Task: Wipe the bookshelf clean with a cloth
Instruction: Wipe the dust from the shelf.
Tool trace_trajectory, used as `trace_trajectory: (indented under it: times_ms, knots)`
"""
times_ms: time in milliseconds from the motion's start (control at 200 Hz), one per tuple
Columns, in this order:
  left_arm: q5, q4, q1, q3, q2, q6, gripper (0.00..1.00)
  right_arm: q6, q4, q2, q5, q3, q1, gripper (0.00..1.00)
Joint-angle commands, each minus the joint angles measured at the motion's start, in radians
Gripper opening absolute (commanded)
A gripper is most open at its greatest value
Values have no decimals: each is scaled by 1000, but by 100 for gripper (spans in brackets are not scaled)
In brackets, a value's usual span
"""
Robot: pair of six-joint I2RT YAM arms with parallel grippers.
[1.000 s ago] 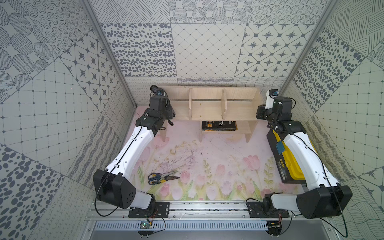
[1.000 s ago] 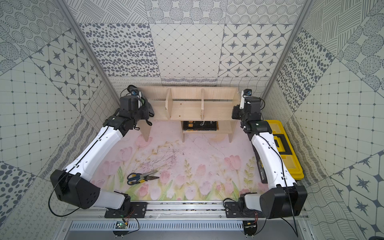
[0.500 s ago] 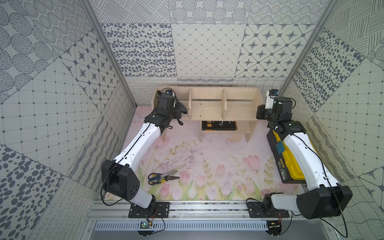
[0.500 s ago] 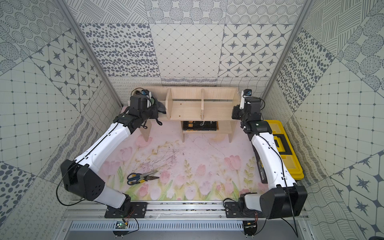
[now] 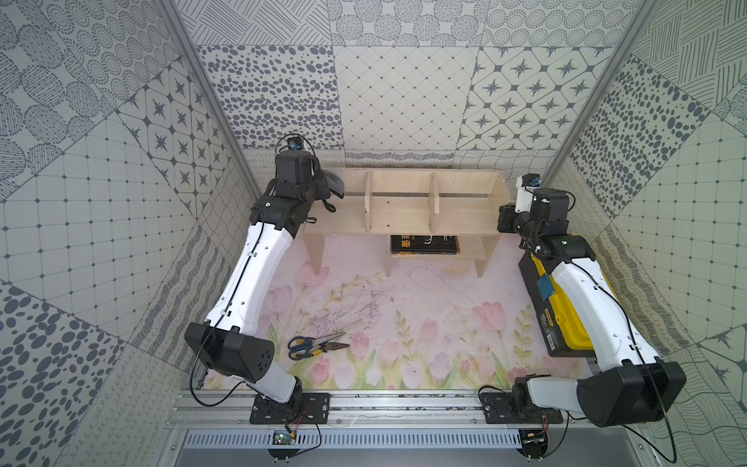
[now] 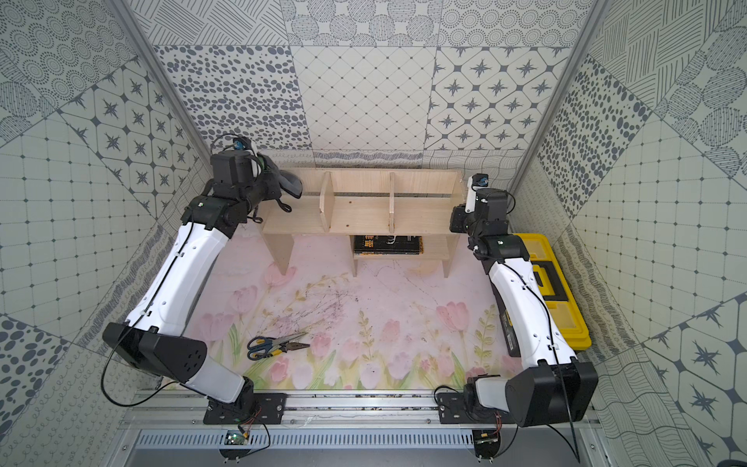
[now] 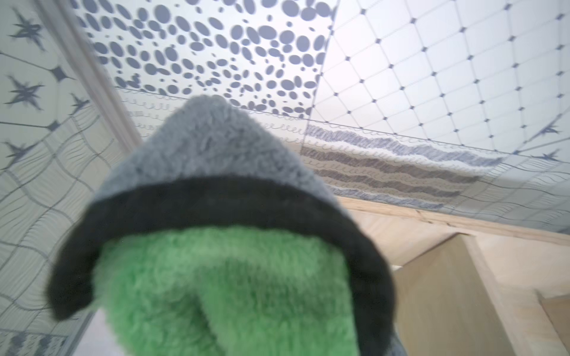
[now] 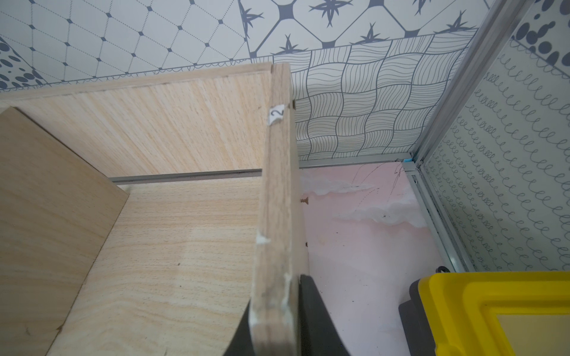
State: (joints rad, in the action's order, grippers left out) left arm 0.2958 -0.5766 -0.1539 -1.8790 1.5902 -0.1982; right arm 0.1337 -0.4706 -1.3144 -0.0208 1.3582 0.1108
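While the right gripper (image 8: 276, 320) is clamping the bookshelf (image 5: 400, 218) by its right end panel (image 8: 277, 215), with one dark finger showing on each side of the board in the right wrist view, the left gripper (image 5: 320, 195) is pinching the cloth (image 5: 336, 187) shut between its jaws and carrying it at the shelf's left end. In both top views the cloth is hanging as a small grey fold beside the gripper, over the back corner of the left bay. In the left wrist view it is filling most of the frame, grey side up, green side underneath, with the dark trim curving between them. That view is blurred, so whether the fabric is actually touching wood is hard to tell; it is probably just above or brushing the upper edge.

Judging by this, the wiping step is only getting under way: one arm is steadying the unit and the other is bringing the cloth to the first surface. None of the three bays shows the cloth laid down in it.

The next move is calling for the left arm to keep the cloth high and carry it to the right along the shelf's upper back edge, toward the first divider (image 5: 368, 202) without snagging on it. The right grip needs to hold firm so the light shelf is not sliding toward the toolbox (image 6: 562, 291).
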Motion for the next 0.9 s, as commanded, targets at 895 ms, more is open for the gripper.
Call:
trace_trajectory:
  times_ms: [895]
  knots:
    - [-501,-131,-251,-285,229,146,0,141,46,26,306,-35,72,0]
